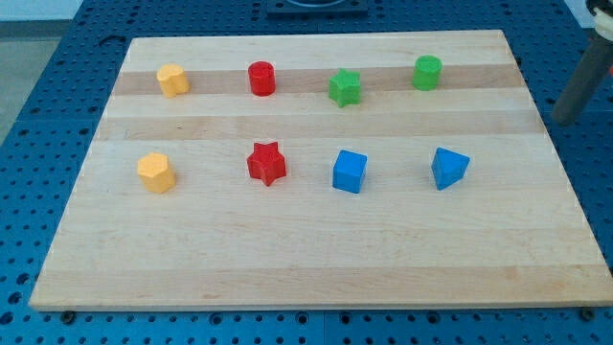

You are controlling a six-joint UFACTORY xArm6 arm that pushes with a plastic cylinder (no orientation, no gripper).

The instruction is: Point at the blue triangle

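Observation:
The blue triangle [449,168] lies on the wooden board [287,249], at the right end of the lower row of blocks. My rod enters from the view's right edge and looks blurred. My tip [563,119] is just past the board's right edge, up and to the right of the blue triangle and well apart from it. It touches no block.
The lower row also holds a blue cube [350,171], a red star [267,163] and a yellow block [155,172]. The upper row holds a yellow block [172,80], a red cylinder [261,78], a green star [345,87] and a green cylinder [427,72].

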